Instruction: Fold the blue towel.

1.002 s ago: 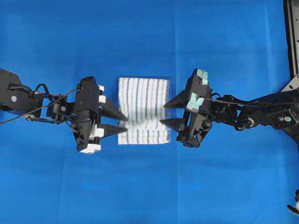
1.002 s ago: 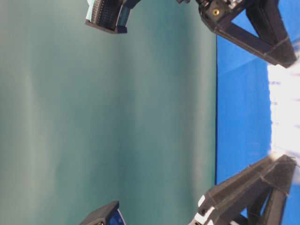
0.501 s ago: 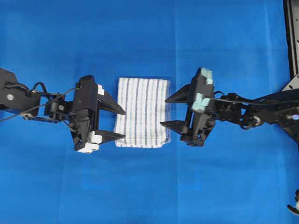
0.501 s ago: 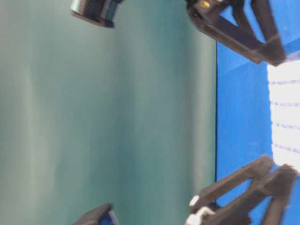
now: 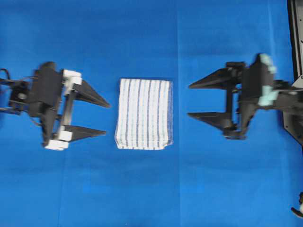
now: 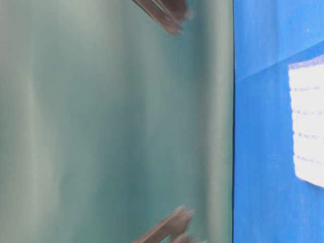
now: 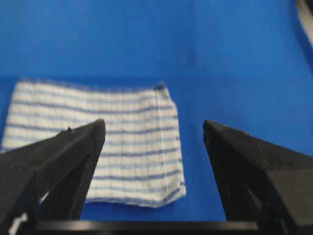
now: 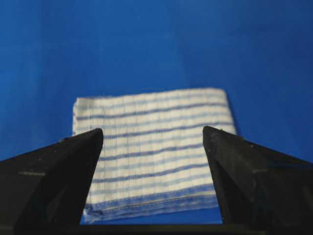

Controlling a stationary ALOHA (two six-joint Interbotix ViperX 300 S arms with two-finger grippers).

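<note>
Both sets of jaws stand spread wide and hold nothing. A second ago the left gripper (image 5: 94, 117) had its tips right at the left edge of the blue-striped white towel (image 5: 144, 114), and the right gripper (image 5: 199, 100) had its tips at the right edge. Now each has backed off to its own side, leaving a strip of bare blue cover between its tips and the towel. The left jaws, which were narrower a second ago, have opened out fully. In both wrist views the towel lies in the gap between the dark tips, untouched.

I read this as a release and retreat: the last fold looks set, and the arms are clearing away. The towel itself has kept its place between the two grippers, though its near end has settled flatter than it was.

The towel rests on the blue-covered worktop (image 5: 142, 42) as a compact folded rectangle. In the overhead view its long axis runs up and down the picture, across the line joining the two grippers, and its darker stripes run the same way. The right wrist view shows stacked layers at the edge nearest that gripper, so it is folded more than once. The table-level view is smeared, so how flat the layers lie is probably not to be judged from it.
</note>
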